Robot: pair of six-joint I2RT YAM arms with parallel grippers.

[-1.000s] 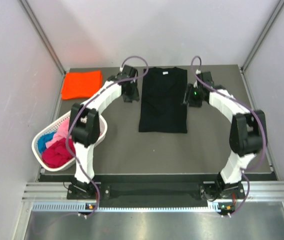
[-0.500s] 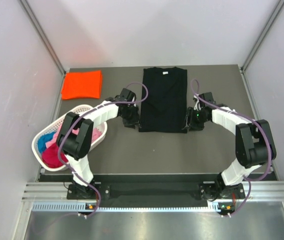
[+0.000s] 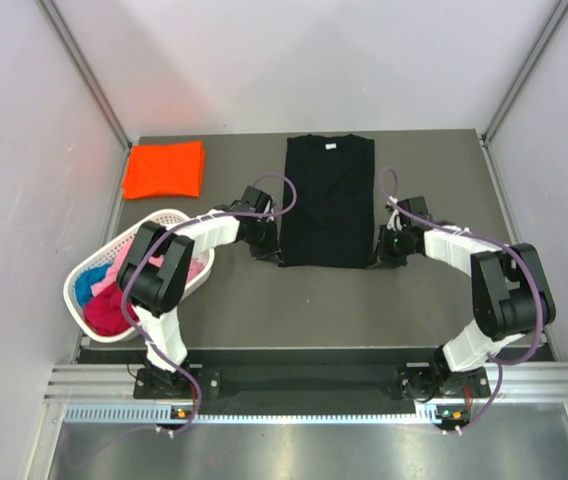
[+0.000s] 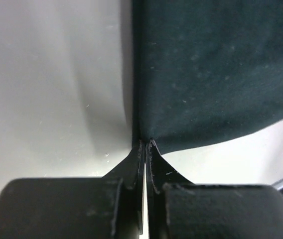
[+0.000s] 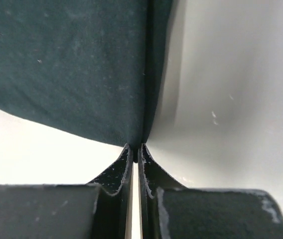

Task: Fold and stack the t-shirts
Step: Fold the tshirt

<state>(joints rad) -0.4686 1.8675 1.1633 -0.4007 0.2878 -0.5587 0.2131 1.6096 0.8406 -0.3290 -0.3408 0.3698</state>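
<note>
A black t-shirt [image 3: 327, 200] lies flat in the middle of the table, sleeves folded in, neck label at the far end. My left gripper [image 3: 273, 252] is shut on its near left corner; the left wrist view shows the black t-shirt [image 4: 216, 74] pinched between the closed tips of the left gripper [image 4: 145, 143]. My right gripper [image 3: 382, 254] is shut on the near right corner, where the black t-shirt [image 5: 76, 64] meets the closed tips of the right gripper [image 5: 136, 147]. A folded orange t-shirt [image 3: 165, 168] lies at the far left.
A white lattice basket [image 3: 86, 275] at the left edge holds pink [image 3: 124, 265], magenta [image 3: 106, 310] and blue [image 3: 86, 285] t-shirts. The left arm reaches over the basket's right side. Grey walls stand on three sides of the table.
Both grippers came from the shirt's far sides down to its near corners and shut on them. The shirt has not moved.
</note>
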